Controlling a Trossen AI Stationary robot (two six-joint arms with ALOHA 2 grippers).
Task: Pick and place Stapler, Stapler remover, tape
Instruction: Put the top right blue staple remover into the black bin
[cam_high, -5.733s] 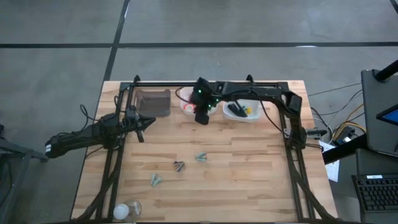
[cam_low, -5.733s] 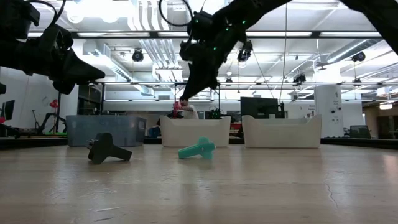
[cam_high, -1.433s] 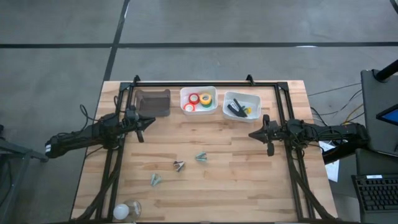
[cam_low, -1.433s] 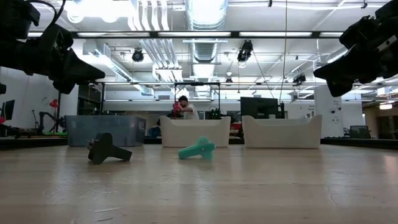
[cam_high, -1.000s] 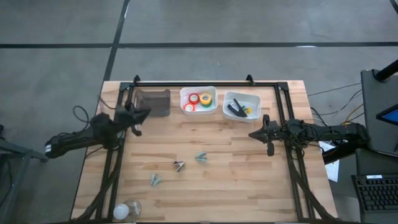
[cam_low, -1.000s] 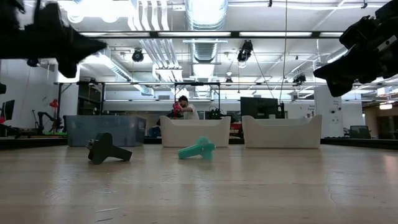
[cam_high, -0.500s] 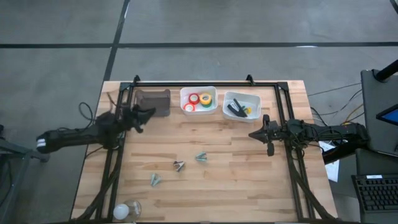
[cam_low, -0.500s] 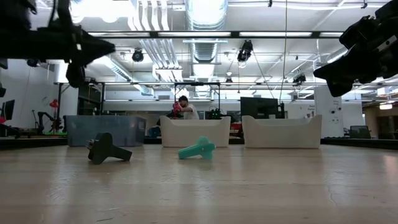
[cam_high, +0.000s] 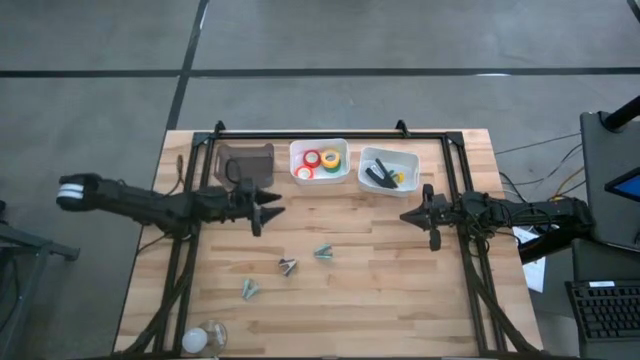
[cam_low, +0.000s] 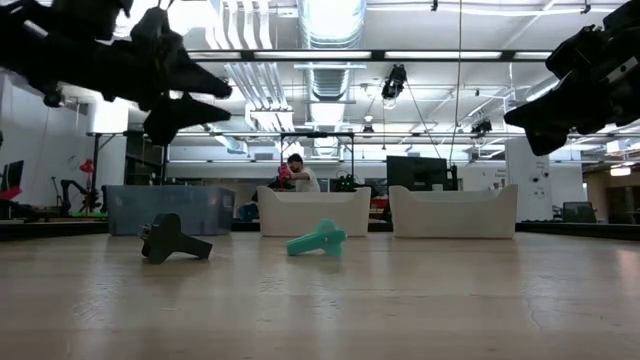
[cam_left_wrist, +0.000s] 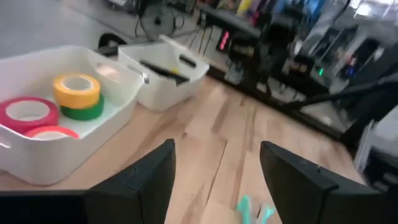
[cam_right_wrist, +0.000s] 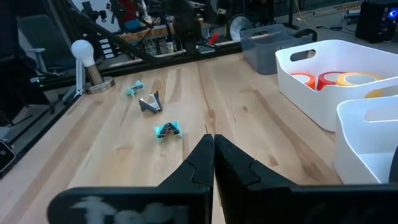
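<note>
The black stapler (cam_high: 378, 177) lies in the right white bin (cam_high: 388, 155) at the far edge. The tape rolls, red (cam_left_wrist: 28, 112), yellow (cam_left_wrist: 76, 89) and green (cam_left_wrist: 84, 110), sit in the middle white bin (cam_high: 320, 178). Three staple removers lie on the bare wood mid-table: a dark one (cam_high: 288, 266), a teal one (cam_high: 323, 252) and a pale one (cam_high: 249, 289). My left gripper (cam_high: 270, 213) hovers open above the table, near the tape bin's near left corner, with nothing between its fingers. My right gripper (cam_high: 405, 216) hangs shut and empty at the right, just near of the stapler bin.
A grey bin (cam_high: 247, 163) stands at the far left beside the white bins. A round white object (cam_high: 200, 338) sits at the near left corner. A black frame (cam_high: 330, 134) borders the table's far and side edges. Bare wood lies between the two grippers.
My left gripper has reached out from beside the grey bin toward the table's right and a little nearer, and its fingers have opened. My right gripper has moved from over the middle white bin to the table's right side and shut, and nothing on the table has moved.
</note>
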